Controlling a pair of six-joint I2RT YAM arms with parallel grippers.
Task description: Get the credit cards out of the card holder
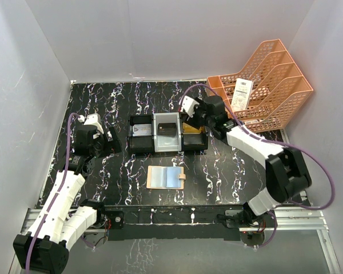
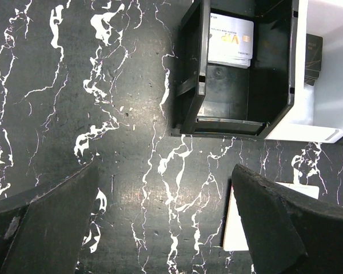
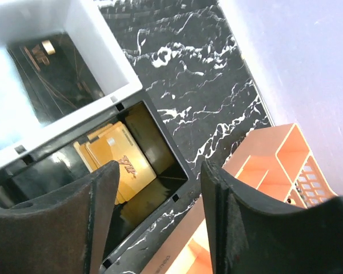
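While the right gripper hangs over the right-hand compartment of the tray, its fingers stand apart with nothing between them. Directly beneath it, gold cards lie flat on that compartment's floor, stacked a little askew. The tray has three compartments in a row. The middle one is white-walled and holds a black card, and the left one is black and holds a silver card printed "VIP".

The wallet lies open and flat on the counter, in front of the tray and apart from it. Its pale bluish slots face up and its brown tab is at the right edge. Neither gripper touches it. The top view is too small to tell whether any card is in the slots.

The left gripper is spread wide and empty, high over bare counter just left of the tray's near-left corner. A pale edge of the wallet shows behind its right finger.

At the far right corner stands an orange rack with a white receipt propped in it.
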